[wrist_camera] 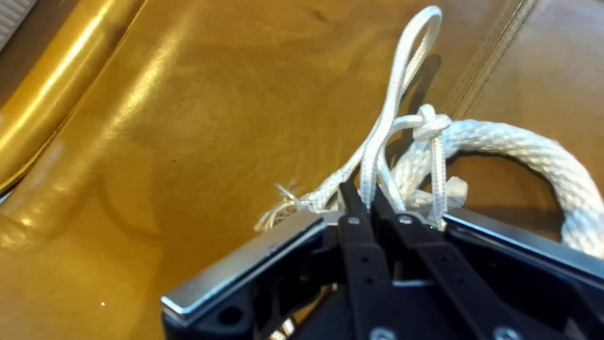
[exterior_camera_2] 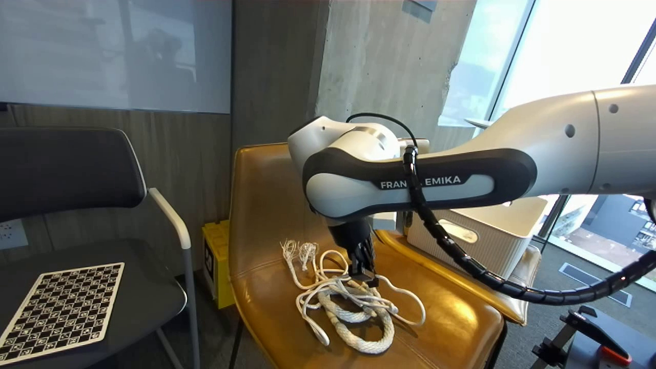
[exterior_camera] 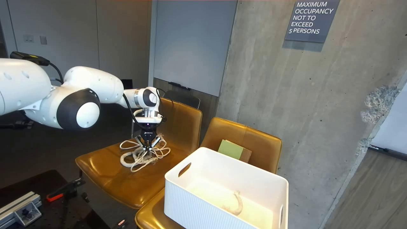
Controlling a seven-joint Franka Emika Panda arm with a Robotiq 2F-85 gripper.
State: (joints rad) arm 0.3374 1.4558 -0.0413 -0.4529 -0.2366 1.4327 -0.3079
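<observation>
My gripper (wrist_camera: 364, 196) points down over a tangle of white rope on a tan leather chair (exterior_camera: 105, 165). Its fingers are nearly together, closed on a strand of thin white cord (wrist_camera: 392, 101). A cord loop stands up past the fingertips in the wrist view. A thick white rope ring (wrist_camera: 533, 144) with a knotted cord lies beside the fingers, and a frayed end (wrist_camera: 278, 212) shows on the opposite side. In both exterior views the gripper (exterior_camera: 147, 149) (exterior_camera_2: 363, 279) is low in the tangle, and the thick rope (exterior_camera_2: 366, 344) rests on the seat.
A white ribbed bin (exterior_camera: 190, 203) stands on the neighbouring tan chair (exterior_camera: 149, 216), with a short pale rope-like piece (exterior_camera: 238, 203) inside. A green book (exterior_camera: 230, 149) leans behind it. A dark chair (exterior_camera_2: 128, 277) holds a checkered board (exterior_camera_2: 66, 305). A yellow box (exterior_camera_2: 220, 266) stands between chairs.
</observation>
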